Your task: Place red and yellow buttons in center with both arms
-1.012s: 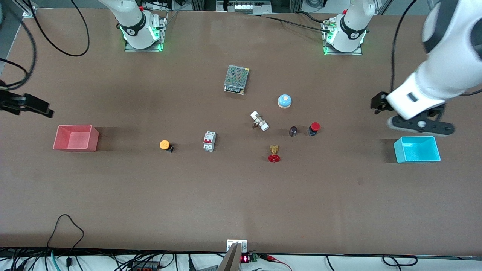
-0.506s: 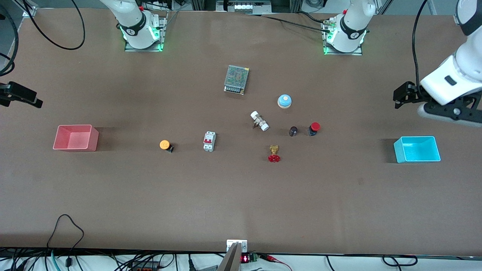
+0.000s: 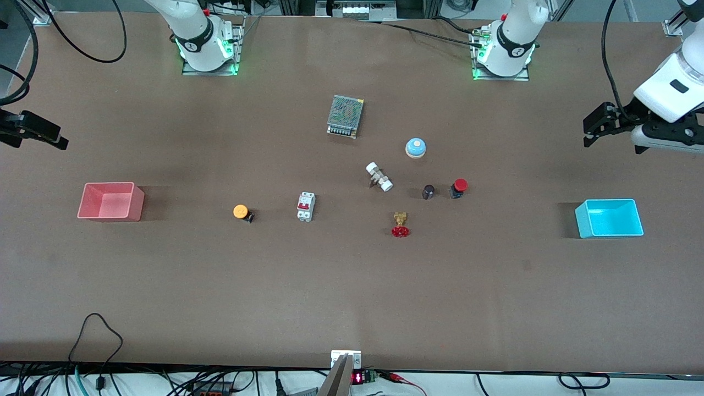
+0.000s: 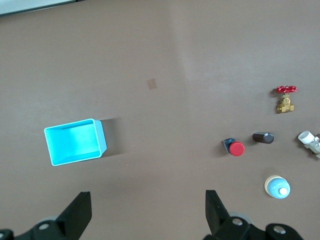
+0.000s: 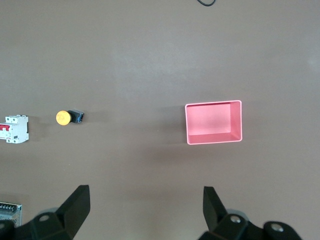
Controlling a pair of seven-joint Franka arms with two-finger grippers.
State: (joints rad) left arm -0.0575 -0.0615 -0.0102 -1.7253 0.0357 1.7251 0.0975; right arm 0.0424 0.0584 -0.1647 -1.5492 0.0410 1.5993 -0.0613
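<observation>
Only the black fingers of the left gripper [image 4: 145, 215] show in its wrist view, spread wide with nothing between them; in the front view the gripper [image 3: 599, 124] hangs high over the left arm's end of the table, its arm cut off by the frame edge. Under it sits the glossy open-topped blue bin [image 4: 75, 141], and well apart lies the red button [image 4: 234, 148], its round cap on a short black body tipped on its side, beside a dark stubby cylinder [image 4: 263, 137]. The right gripper [image 5: 145, 212] is likewise spread and empty, mostly cut off in the front view [image 3: 33, 129], above the pink bin [image 5: 214, 122]; the yellow button [image 5: 68, 117] also lies on its side, well away, on the matte brown table [image 3: 220, 297]
</observation>
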